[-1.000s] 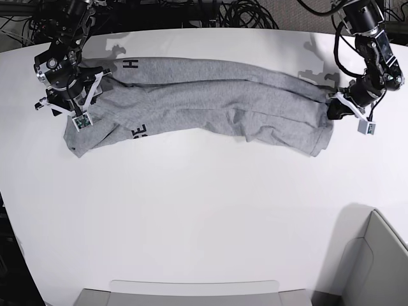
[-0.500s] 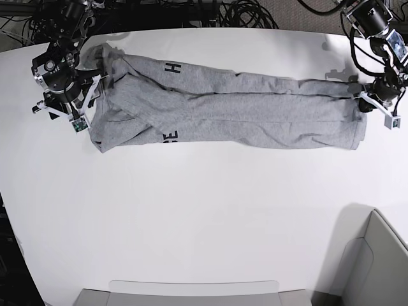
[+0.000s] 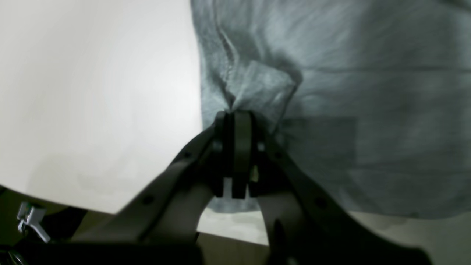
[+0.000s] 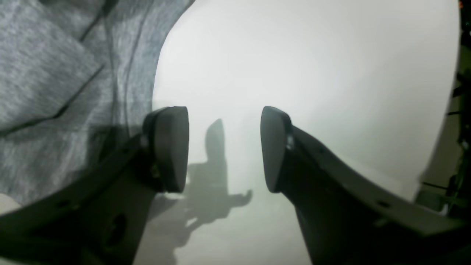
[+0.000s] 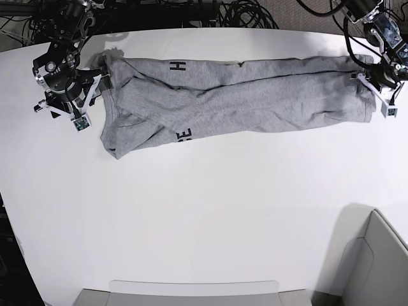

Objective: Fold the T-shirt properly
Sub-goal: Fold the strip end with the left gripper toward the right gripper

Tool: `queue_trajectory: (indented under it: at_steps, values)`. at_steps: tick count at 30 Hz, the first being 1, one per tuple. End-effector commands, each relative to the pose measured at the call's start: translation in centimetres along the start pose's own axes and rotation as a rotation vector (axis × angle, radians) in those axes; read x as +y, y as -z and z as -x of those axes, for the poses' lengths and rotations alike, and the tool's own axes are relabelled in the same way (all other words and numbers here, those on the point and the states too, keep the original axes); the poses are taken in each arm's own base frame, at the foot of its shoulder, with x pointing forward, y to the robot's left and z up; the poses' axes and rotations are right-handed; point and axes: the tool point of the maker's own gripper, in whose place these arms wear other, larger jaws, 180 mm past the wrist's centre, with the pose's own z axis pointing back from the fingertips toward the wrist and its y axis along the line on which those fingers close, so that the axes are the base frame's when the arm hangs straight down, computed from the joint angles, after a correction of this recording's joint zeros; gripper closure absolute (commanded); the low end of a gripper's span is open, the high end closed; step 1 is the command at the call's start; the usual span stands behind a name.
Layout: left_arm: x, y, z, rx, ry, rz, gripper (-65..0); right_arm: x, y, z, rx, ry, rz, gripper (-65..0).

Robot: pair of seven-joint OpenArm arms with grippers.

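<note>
Left wrist view: the left claw is clamped on a bunched edge of the grey T-shirt.

Right wrist view: the right claw gapes empty over the desk, shirt beside it.

Base view: the shirt lies stretched along the desk's far side, seemingly twisted. One-sided pulling could drag it crooked.

Heather-grey T-shirt with black block letters, upper half of the frame, on a plain white table.

Left gripper has dragged T-shirt rightward, straighter
</note>
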Motion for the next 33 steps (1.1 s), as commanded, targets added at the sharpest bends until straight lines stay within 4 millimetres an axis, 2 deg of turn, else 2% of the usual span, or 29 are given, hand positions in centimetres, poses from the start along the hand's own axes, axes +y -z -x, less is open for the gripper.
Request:
queue_trajectory:
  at_steps: [1,3,10,13,15,18,20,26,33]
  values:
    - [0.4,-1.1,-1.4,-0.038,0.023,-0.025,0.0,-0.7,-0.2,-1.0,-0.034,-0.016,0.012,-31.0]
    - [0.0,-1.8,-1.9,-0.058,0.032,-0.035,0.0,-0.6,0.1,-0.8,-0.024,-0.013,0.004,-31.0]
    - [0.2,-2.3,-2.1,-0.062,0.043,-0.05,0.0,-0.8,0.2,-0.5,-0.017,-0.019,0.007,-31.0]
    - [0.0,-3.4,-2.8,-0.073,0.072,-0.075,0.0,-1.0,0.2,-1.1,-0.03,-0.017,0.011,-31.0]
    - [-0.7,-4.8,-4.1,-0.123,0.103,-0.095,0.0,-0.8,0.4,-0.9,-0.022,-0.014,0.002,-31.0]
    - [-3.8,-6.1,-5.8,-0.199,0.165,-0.074,0.0,-0.9,0.8,-1.1,-0.022,-0.009,-0.002,-31.0]
    - [-6.0,-6.3,-5.2,-0.202,0.202,-0.045,0.0,-0.9,0.9,-1.1,-0.022,-0.006,-0.005,-31.0]
    - [-14.1,-4.6,-3.4,-0.156,0.326,0.144,0.0,-0.7,1.0,-1.1,-0.02,-0.005,-0.01,-31.0]
    - [-19.3,-4.6,-3.4,-0.174,0.349,0.265,0.0,-0.8,1.0,-1.1,-0.019,-0.006,-0.009,-31.0]
